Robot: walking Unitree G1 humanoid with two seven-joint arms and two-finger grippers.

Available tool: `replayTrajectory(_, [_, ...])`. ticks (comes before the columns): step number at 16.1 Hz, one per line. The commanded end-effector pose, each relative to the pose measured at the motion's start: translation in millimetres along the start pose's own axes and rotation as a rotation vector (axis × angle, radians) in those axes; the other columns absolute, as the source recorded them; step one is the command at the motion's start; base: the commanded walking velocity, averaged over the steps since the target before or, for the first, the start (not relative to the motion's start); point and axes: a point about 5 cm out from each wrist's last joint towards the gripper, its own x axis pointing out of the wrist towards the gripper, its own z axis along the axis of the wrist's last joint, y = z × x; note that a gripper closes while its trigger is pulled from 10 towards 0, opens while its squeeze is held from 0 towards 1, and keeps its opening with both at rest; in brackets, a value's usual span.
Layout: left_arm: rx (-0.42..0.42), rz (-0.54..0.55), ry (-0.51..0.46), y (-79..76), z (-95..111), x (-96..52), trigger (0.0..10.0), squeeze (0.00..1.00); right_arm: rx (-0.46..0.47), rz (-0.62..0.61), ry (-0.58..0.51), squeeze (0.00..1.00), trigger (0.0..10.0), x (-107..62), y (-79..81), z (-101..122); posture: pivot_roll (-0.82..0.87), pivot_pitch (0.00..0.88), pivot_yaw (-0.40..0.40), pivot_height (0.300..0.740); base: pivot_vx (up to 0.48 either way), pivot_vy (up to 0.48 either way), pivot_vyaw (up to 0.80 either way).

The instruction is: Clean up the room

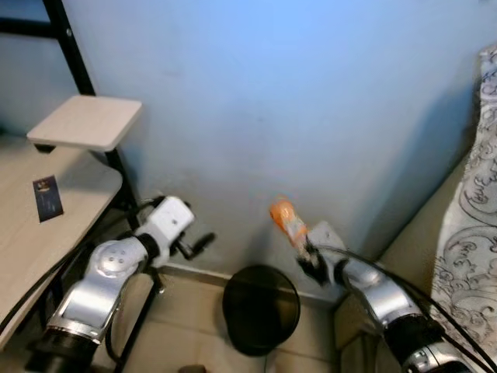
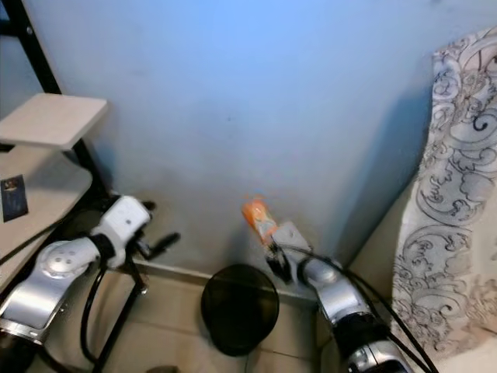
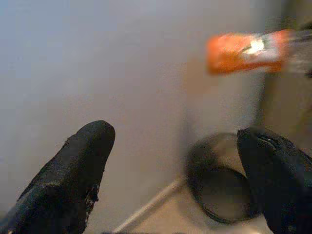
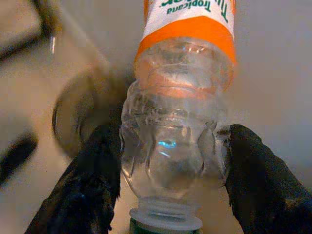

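My right claw [image 1: 309, 259], low and right of centre in the head view, is clamped on the clear neck end of an empty plastic bottle [image 1: 287, 221], whose long axis tilts up and to the left, orange label uppermost. The black bin [image 1: 261, 308] sits on the floor at the bottom centre, below and slightly left of the bottle, so I judge the drop needs the right arm to carry it a little left over the rim. My left claw [image 1: 199, 243] hovers spread and empty at lower left, near the bin.
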Motion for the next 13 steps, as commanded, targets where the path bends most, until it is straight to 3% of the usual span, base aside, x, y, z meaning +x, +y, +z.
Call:
replayTrajectory(1, [0.053,-0.112,0.005,-2.8,4,2.9,10.0,0.00,-0.060,0.020,0.019,0.00,10.0,6.8,3.0,4,0.07,0.000,-0.025,0.740,0.000,0.000,0.00])
replayTrajectory(4, [0.078,-0.198,0.014,-6.1,5,4.5,10.0,0.00,-0.075,0.019,0.043,0.00,10.0,12.5,5.7,4,0.07,0.000,-0.025,0.740,0.000,0.000,0.00])
replayTrajectory(6, [0.136,-0.307,0.053,-8.3,5,4.9,10.0,0.00,-0.090,0.022,0.077,0.00,10.0,19.7,11.6,6,0.07,0.000,-0.035,0.740,0.000,0.000,0.00])
replayTrajectory(10, [0.149,-0.331,0.068,-8.0,3,3.4,10.0,0.00,-0.116,0.044,0.080,0.00,10.0,25.4,22.1,16,0.08,0.000,-0.045,0.740,0.000,0.000,0.00])
replayTrajectory(11, [0.149,-0.339,0.070,-7.9,3,2.9,10.0,0.00,-0.104,0.055,0.073,0.09,10.0,26.7,25.1,19,0.08,0.000,-0.045,0.740,0.000,0.000,0.00])
replayTrajectory(12, [0.149,-0.342,0.074,-7.9,2,2.4,10.0,0.00,-0.095,0.066,0.068,1.00,10.0,27.7,27.8,22,0.09,0.000,-0.045,0.740,0.000,0.000,0.00])
replayTrajectory(13, [0.149,-0.342,0.076,-7.6,2,2.0,10.0,0.00,-0.083,0.071,0.061,1.00,10.0,28.1,29.2,23,0.09,0.000,-0.046,0.740,0.000,0.000,0.00])
